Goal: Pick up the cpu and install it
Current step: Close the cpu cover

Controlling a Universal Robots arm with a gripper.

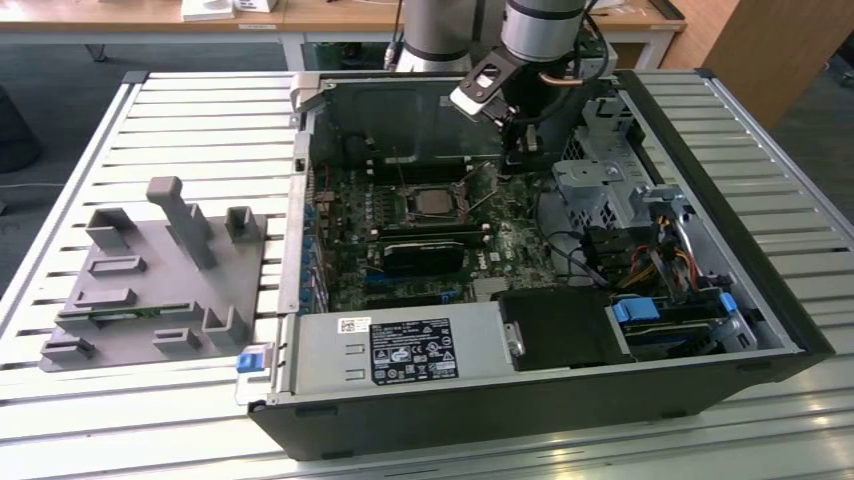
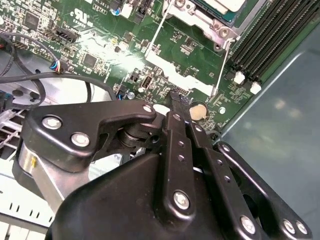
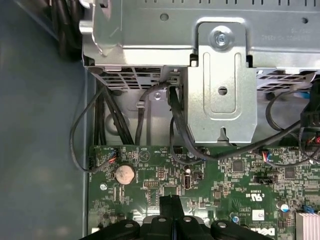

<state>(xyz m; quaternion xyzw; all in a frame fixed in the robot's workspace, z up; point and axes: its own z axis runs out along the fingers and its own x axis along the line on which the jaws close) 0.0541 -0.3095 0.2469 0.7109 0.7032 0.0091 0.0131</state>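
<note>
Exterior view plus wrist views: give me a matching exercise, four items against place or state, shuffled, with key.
Things
1. cpu
2. grey tray
3. coin cell
4. gripper

Places or states
A. on the slatted table, at the exterior view's left of the computer case
B. jaws shut, over the green motherboard
C. lying in the socket, mid-board
D. round and silvery, on the board near the case wall

Pairs: 1-C, 2-A, 3-D, 4-B.
</note>
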